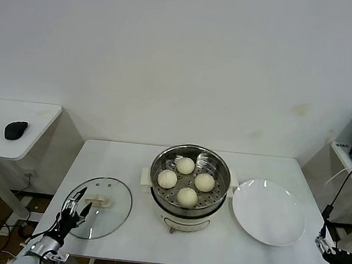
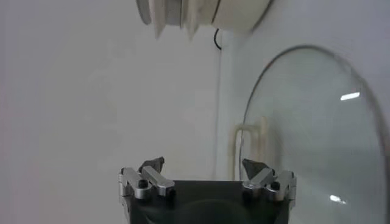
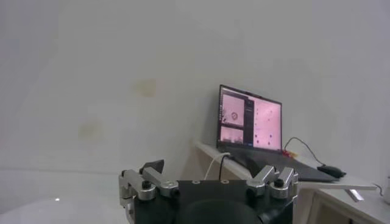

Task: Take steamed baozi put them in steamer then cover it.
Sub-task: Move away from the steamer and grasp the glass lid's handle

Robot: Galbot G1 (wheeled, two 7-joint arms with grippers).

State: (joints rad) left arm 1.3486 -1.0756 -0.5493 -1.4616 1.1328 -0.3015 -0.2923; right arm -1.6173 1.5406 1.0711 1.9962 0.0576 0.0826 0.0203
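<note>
Several cream-white baozi (image 1: 185, 165) lie on the perforated tray inside the steel steamer (image 1: 186, 220) at the table's middle, which stands uncovered. The glass cover (image 1: 107, 216) lies flat on the table to its left, its cream handle (image 1: 99, 202) upward. My left gripper (image 1: 75, 209) hovers open over the cover's near-left edge, holding nothing. In the left wrist view the open left gripper (image 2: 203, 165) faces the cover (image 2: 317, 134) and its handle (image 2: 250, 131). My right gripper (image 1: 333, 250) hangs open beyond the table's right front corner; in its own view the right gripper (image 3: 207, 167) grips nothing.
A flat white plate (image 1: 269, 211) sits right of the steamer. A low side table with a black mouse (image 1: 16, 130) stands at far left. A laptop (image 3: 251, 119) rests on a shelf at far right. Cables hang near the right arm.
</note>
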